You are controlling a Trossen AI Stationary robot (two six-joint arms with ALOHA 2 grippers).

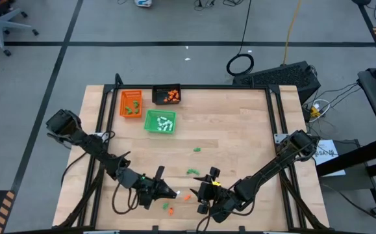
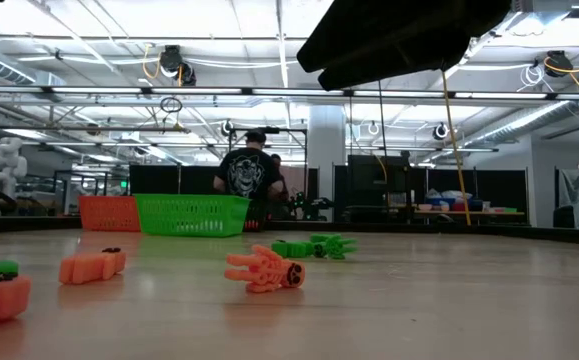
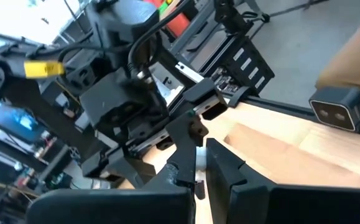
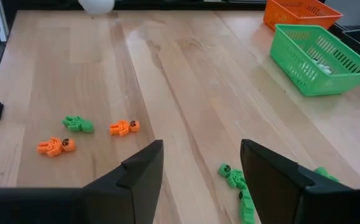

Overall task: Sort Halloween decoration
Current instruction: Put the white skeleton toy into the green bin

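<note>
The Halloween decoration is tiny plastic figures scattered near the table's front edge: orange ones [image 4: 125, 127] [image 4: 55, 146] [image 2: 264, 270] and green ones [image 4: 78, 124] [image 4: 232, 176] [image 1: 197, 149], all lying flat on the wood. My right gripper [image 4: 201, 180] [image 1: 202, 190] hangs open above the table, with green figures just ahead of its fingers. Facing it at close range, my left gripper [image 3: 201, 177] [image 1: 173, 193] is shut and points roughly level. My left gripper has a small pale sliver [image 3: 198, 185] showing between its shut fingers. I cannot tell whether this is a figure or the table behind them.
Three small trays stand at the far left of the table: orange [image 1: 130, 103], black [image 1: 167, 95] and green [image 1: 160, 122], the green one with white pieces in it. The two grippers are close together at the front middle. A person [image 2: 251, 175] stands in the room beyond the table.
</note>
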